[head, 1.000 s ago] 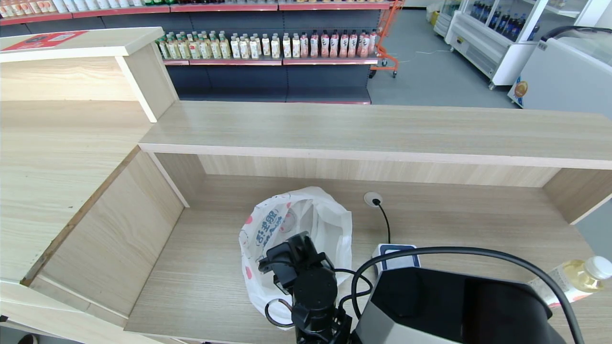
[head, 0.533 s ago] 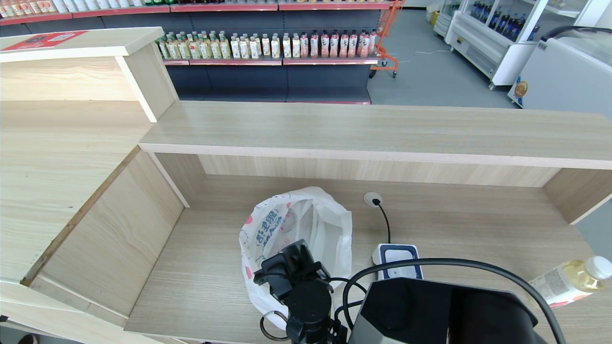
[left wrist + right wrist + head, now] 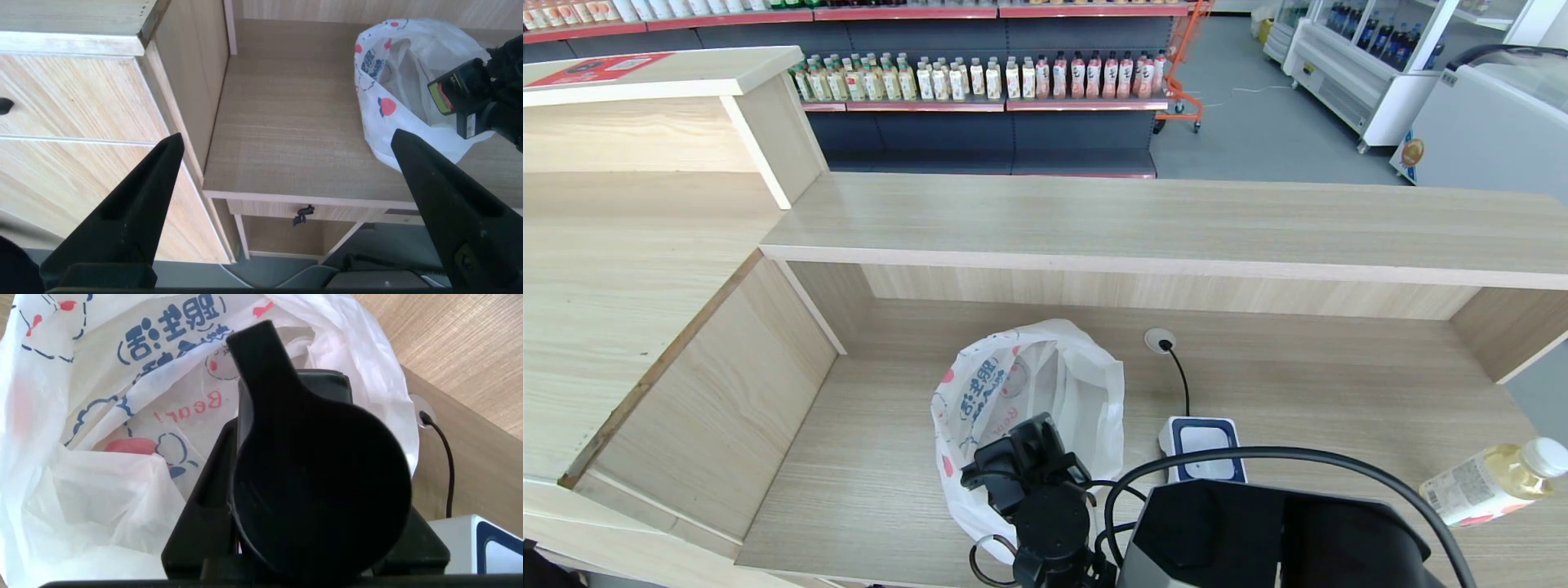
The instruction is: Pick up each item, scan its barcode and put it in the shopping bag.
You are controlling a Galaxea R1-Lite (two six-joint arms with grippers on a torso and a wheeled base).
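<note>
The white printed shopping bag stands open on the lower counter, and it also shows close up in the right wrist view. My right gripper hangs over the bag's near rim, its black body hiding what lies under it. The scanner, white with a dark blue frame, lies right of the bag with its cable running to a port behind. A bottle of yellow liquid stands upright at the counter's right end. My left gripper is open and empty, off the counter's left front corner.
A raised wooden ledge runs behind the lower counter, with side walls at left and right. Bare counter lies left of the bag and between the scanner and the bottle. Store shelves and freezers stand far behind.
The right arm has drawn back a little toward the counter's near edge, uncovering more of the scanner and the bottle. The bag, scanner and bottle have not moved.
</note>
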